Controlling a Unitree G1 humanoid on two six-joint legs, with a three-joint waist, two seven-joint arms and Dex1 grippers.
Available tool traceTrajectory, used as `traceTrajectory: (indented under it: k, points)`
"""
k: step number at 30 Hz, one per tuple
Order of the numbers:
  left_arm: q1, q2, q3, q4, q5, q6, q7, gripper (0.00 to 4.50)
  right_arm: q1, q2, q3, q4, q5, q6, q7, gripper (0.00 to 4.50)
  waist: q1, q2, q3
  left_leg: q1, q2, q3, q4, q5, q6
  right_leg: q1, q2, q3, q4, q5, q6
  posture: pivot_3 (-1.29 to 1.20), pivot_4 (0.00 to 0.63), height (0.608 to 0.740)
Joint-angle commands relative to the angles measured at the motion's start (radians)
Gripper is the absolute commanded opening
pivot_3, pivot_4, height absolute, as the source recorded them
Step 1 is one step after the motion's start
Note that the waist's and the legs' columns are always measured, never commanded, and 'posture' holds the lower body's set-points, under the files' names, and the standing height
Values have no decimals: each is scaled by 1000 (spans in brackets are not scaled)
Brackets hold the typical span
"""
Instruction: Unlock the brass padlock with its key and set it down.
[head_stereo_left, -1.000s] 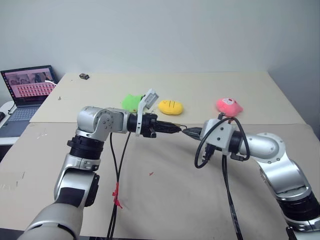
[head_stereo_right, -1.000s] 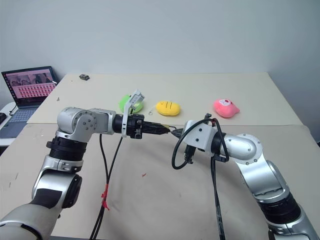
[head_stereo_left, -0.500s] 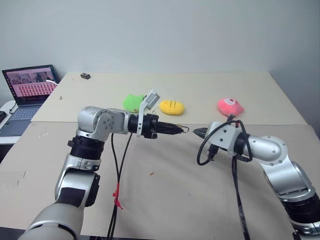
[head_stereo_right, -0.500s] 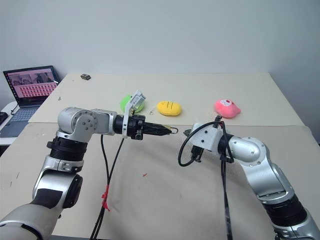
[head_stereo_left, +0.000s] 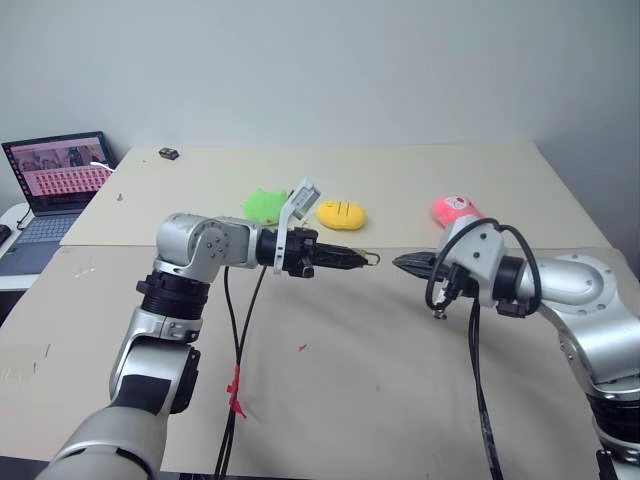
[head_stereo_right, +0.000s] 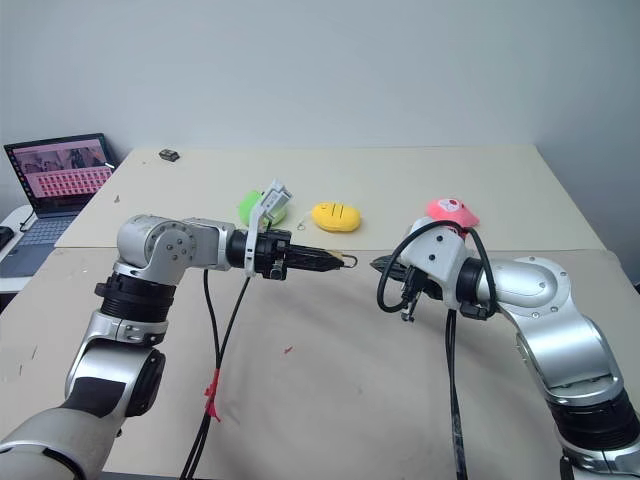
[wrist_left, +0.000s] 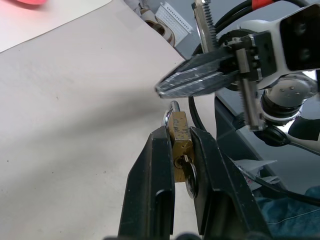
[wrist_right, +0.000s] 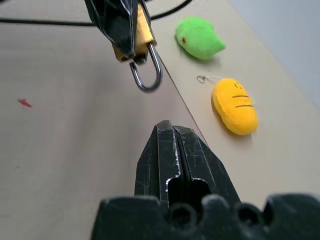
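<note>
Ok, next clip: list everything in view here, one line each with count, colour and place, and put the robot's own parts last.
brass padlock: 1, golden with a silver shackle, clamped between the left gripper's fingers above the table
key: 1, silver, in the padlock's underside
green plush toy: 1, green, on the table's far half
yellow plush toy: 1, yellow, beside the green one
pink plush toy: 1, pink, behind the right wrist
laptop: 1, dark, screen lit, on a side surface far left
small dark object: 1, at the table's far edge
table: 1, beige
left gripper: 1, black, shut on the padlock
right gripper: 1, black, shut, empty, apart from the padlock
</note>
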Motion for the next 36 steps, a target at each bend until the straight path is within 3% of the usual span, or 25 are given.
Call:
traceTrajectory:
  k: [1,14,17,21,36]
  points:
    - [-19,2,7,-23,-16,-6,-10,38,-5,-4,-32,-51,46,25,-11,21,0,0,0,0,0,0,0,0,0,0,0,0,0,0,0,0,150,660]
    - [-21,1,3,-23,-17,-6,-11,38,-3,25,-3,-67,91,47,-62,21,0,0,0,0,0,0,0,0,0,0,0,0,0,0,1,0,150,660]
    - [-23,2,2,-19,-15,-9,-12,38,-3,23,-9,-61,88,41,-72,645,0,0,0,0,0,0,0,0,0,0,0,0,0,0,1,0,150,660]
    - [-21,1,2,-21,-16,-8,-11,38,-4,19,-9,-64,90,45,-77,2071,0,0,0,0,0,0,-1,0,0,0,0,0,0,0,1,0,150,660]
    - [-36,-22,-8,-15,-15,-12,-12,38,-52,36,7,-61,118,81,-98,2071,0,0,0,0,0,0,-1,0,0,0,0,0,0,-1,2,0,150,660]
